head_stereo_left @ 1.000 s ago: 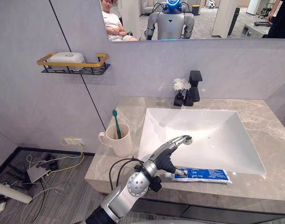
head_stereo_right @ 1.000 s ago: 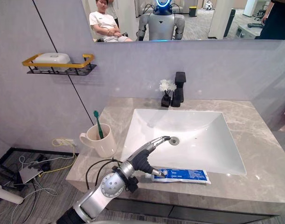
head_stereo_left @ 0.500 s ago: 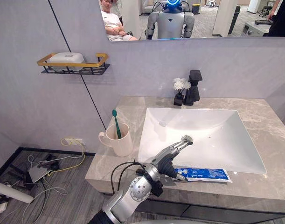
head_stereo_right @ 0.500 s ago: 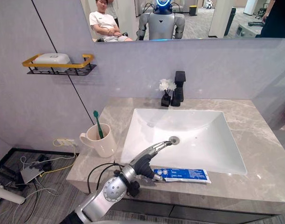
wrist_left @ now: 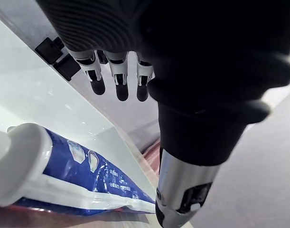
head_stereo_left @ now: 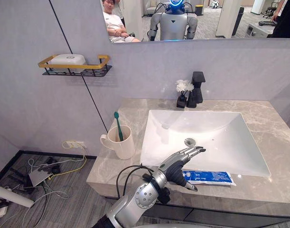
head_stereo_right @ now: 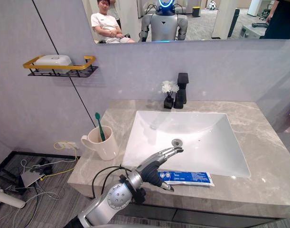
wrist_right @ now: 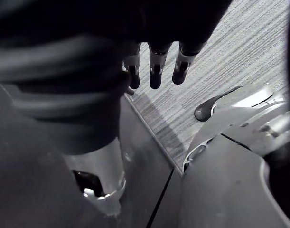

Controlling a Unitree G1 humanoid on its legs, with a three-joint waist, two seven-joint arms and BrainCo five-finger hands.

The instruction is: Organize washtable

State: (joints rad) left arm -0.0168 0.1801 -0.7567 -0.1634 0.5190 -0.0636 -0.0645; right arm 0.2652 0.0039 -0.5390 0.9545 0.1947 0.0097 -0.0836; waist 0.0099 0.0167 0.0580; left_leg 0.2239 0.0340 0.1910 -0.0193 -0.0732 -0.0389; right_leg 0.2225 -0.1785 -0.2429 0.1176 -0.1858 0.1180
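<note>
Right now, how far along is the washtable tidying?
Looks done: the toothbrush stands in the mug, and the soap box sits on the wall shelf. In hand: the left robot hand is open over the cap end of the toothpaste tube, not gripping it. Left: the tube lies flat on the counter and likely needs putting away. The right robot hand hangs open, idle.

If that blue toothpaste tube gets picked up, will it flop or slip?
Probably floppy: the toothpaste tube lies flattened toward its tail, so it may sag. Its glossy skin looks slippery. Being flat, it should slide, not roll.
</note>
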